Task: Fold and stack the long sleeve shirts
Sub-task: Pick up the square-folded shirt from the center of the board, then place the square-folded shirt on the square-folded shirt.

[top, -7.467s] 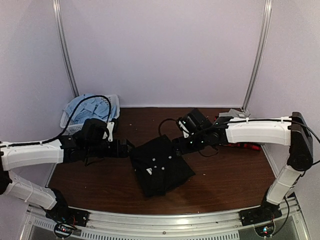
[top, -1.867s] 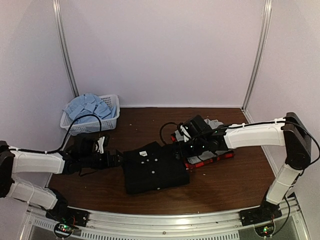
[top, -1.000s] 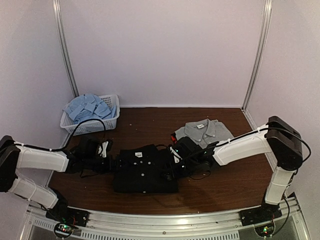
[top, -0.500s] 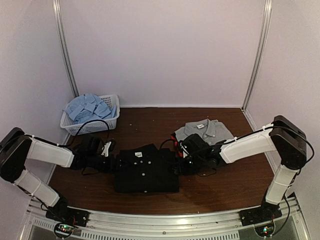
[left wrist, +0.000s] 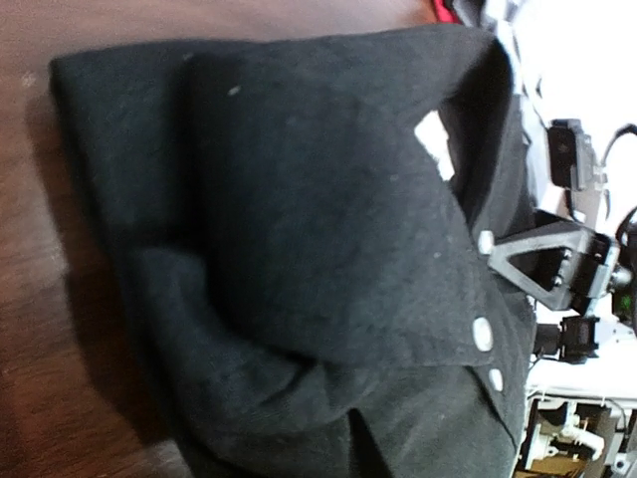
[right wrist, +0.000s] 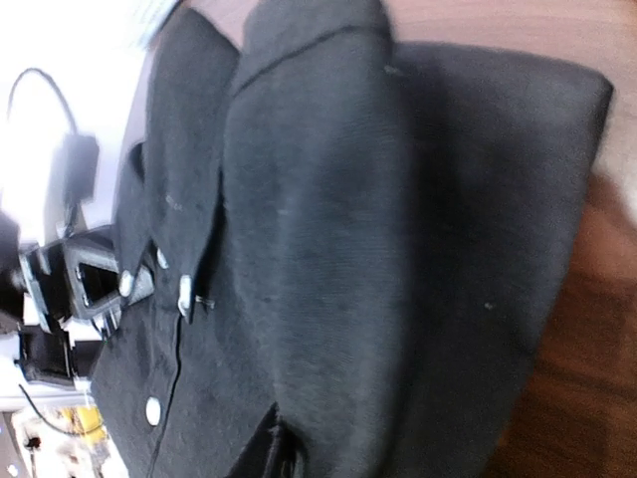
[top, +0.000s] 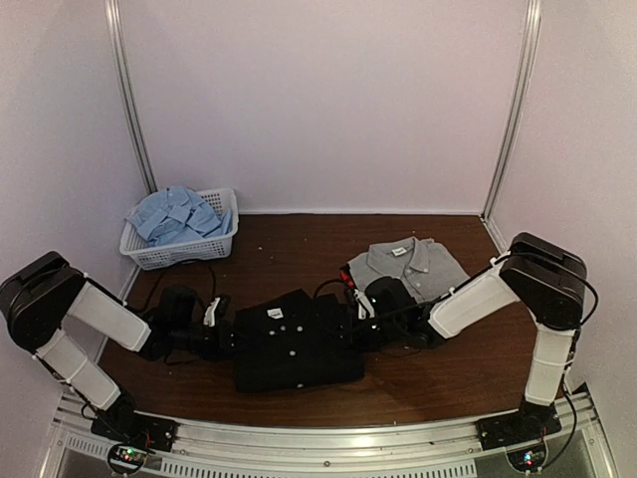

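The black shirt lies folded, collar up, on the near middle of the table; it fills both wrist views. My left gripper sits low at its left edge, shut, with the cloth puckered into the jaws. At the shirt's right edge my right gripper is shut on a gathered fold, one dark fingertip showing. The grey shirt lies folded at the back right, with a strip of the red plaid shirt showing at its left. The light blue shirt is heaped in the basket.
A white mesh basket stands at the back left corner. Black cables loop over the table beside both wrists. The walls close in at the back and on both sides.
Both grippers have gone from open to shut on the black shirt's side edges. Both arms have dropped lower, and the shirt's edges have bunched up slightly.
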Robot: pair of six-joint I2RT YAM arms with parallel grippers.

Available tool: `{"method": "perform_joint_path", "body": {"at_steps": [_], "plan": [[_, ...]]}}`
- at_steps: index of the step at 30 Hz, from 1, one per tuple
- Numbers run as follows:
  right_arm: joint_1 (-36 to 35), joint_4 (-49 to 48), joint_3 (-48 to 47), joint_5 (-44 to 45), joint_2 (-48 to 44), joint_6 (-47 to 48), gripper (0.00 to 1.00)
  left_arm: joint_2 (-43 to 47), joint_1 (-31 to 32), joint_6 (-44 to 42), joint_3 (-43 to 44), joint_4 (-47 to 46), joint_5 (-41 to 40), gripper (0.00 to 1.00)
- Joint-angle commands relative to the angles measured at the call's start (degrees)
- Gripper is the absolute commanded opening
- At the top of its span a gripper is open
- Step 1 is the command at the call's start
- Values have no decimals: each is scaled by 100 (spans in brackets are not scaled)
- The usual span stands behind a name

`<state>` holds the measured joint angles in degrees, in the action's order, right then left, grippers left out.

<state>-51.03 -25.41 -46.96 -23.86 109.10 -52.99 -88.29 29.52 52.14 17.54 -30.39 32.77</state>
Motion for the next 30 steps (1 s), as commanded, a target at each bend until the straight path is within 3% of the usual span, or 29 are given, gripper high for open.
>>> {"method": "perform_joint_path", "body": {"at_steps": [1, 4, 12, 23, 30], "plan": [[154, 22, 146, -379, -241, 59, 12, 333, 54, 92, 199, -568, 150, 0], [341, 636, 26, -276, -762, 538, 0, 707, 54, -81, 531, -134, 12, 0], [1139, 2470, -751, -349, -1909, 1522, 0, 839, 210, -364, 2059, 899, -176, 0], [3301, 5211, -2069, -708, -2026, 3259, 0, -1535, 763, -698, 5324, 1783, -51, 0], [4460, 5972, -2675, -1130, -1358, 4183, 0, -3069, 1134, -745, 6899, 2117, 34, 0]]}}
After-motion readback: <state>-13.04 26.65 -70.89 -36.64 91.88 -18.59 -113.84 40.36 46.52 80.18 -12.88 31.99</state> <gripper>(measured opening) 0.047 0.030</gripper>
